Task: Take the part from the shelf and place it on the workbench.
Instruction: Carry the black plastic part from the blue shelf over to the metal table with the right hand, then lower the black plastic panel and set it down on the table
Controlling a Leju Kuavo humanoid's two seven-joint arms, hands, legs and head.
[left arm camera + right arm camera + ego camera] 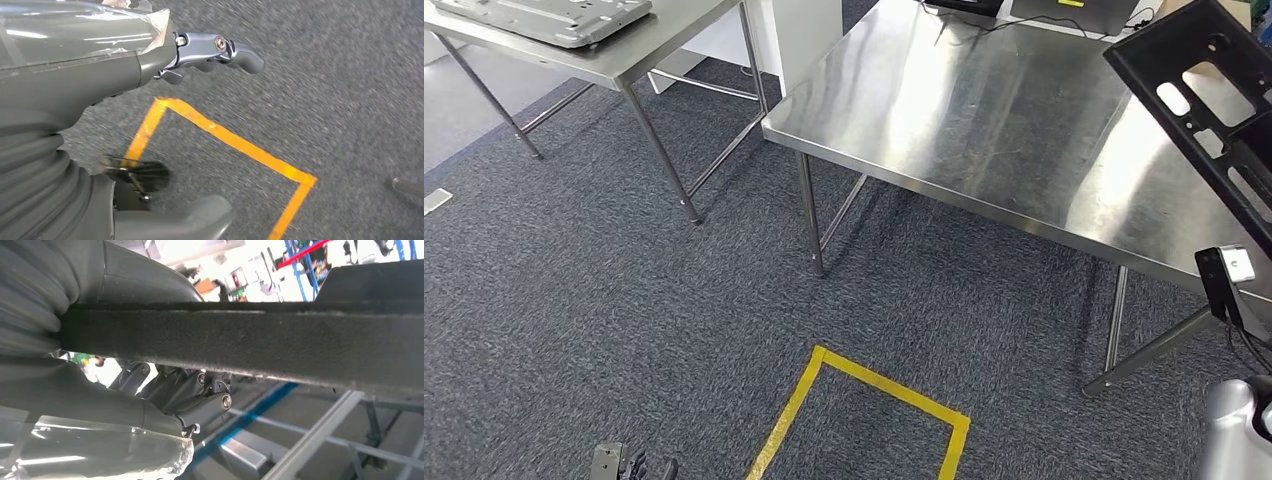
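The part [1214, 110] is a black flat frame with several cut-outs. It is held tilted in the air over the right end of the steel workbench [984, 120]. In the right wrist view my right hand [190, 400] grips the part [250, 340], with dark fingers under its edge and the thumb over it. My left hand [629, 465] hangs low at the bottom left over the carpet. Its fingers [215, 50] and thumb [175, 220] are apart with nothing between them.
A second steel table [624, 50] at the back left carries a grey metal plate [544, 15]. Yellow tape [864, 400] marks a square on the carpet in front of the workbench. Dark devices and cables [1024, 10] lie at the workbench's far edge.
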